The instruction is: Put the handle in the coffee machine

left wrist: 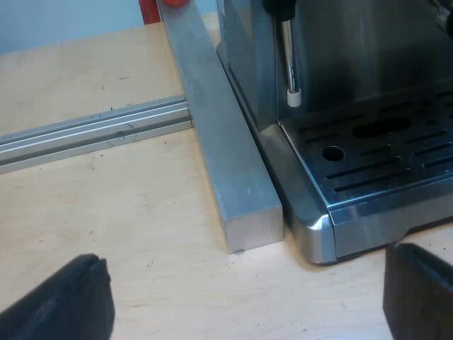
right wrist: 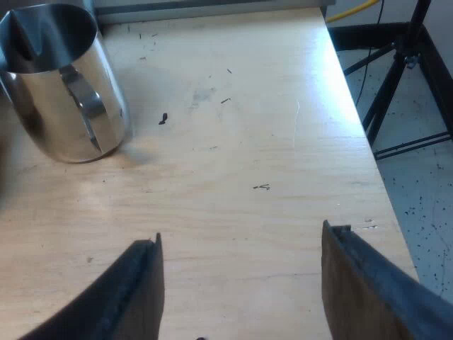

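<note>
the left hand [left wrist: 244, 258] is held low over the wooden bench [left wrist: 106, 205]. its two black fingers [left wrist: 64, 304] are spread wide, with nothing between them. just beyond it, the near corner of the espresso machine [left wrist: 354, 85] is seen, with the slotted drip tray [left wrist: 382, 152] at its foot. a thin steam wand [left wrist: 289, 57] hangs straight down above the tray's edge. one finger is near that corner but apart from it.

an aluminium bar [left wrist: 226, 156] is laid flat along the machine's side, touching it or nearly so, with its long axis running away from the hand. a grooved rail [left wrist: 92, 131] meets the bar on the side away from the machine. at the bar's far end a red patch [left wrist: 150, 10] is cut off. whether it is the red end of the metal holder cannot be told, so neither the holder's place nor the way its handle points can be given.

the right hand [right wrist: 241, 232] is likewise released and empty, held over the bench near its edge, with tripod legs [right wrist: 396, 78] on the floor past it. a shiny steel jug [right wrist: 60, 78] stands upright well beyond this hand. how this stretch lies from the machine cannot be told.

the left arm is judged the nearer to the machine. the holder is gripped by neither hand and would have to be grasped first.
</note>
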Available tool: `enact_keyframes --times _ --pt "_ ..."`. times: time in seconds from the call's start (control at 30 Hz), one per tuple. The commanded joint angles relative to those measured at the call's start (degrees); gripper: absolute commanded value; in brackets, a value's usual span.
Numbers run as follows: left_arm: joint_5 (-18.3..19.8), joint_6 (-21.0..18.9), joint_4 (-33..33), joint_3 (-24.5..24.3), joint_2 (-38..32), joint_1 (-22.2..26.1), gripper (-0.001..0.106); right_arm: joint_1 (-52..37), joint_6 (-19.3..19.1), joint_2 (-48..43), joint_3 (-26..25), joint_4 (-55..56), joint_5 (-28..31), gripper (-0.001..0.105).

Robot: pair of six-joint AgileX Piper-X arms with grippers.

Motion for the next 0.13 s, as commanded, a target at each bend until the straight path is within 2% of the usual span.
enact_keyframes --times 0.03,0.13 --pt "-0.5 -0.3 -0.7 -0.1 -8.0 -0.1 0.079 -0.3 -0.7 -2.7 -0.6 -0.1 -0.2 0.052" --pt "-0.5 -0.3 -0.7 -0.1 -8.0 -0.1 0.079 -0.3 -0.7 -2.7 -0.6 -0.1 -0.2 0.052"
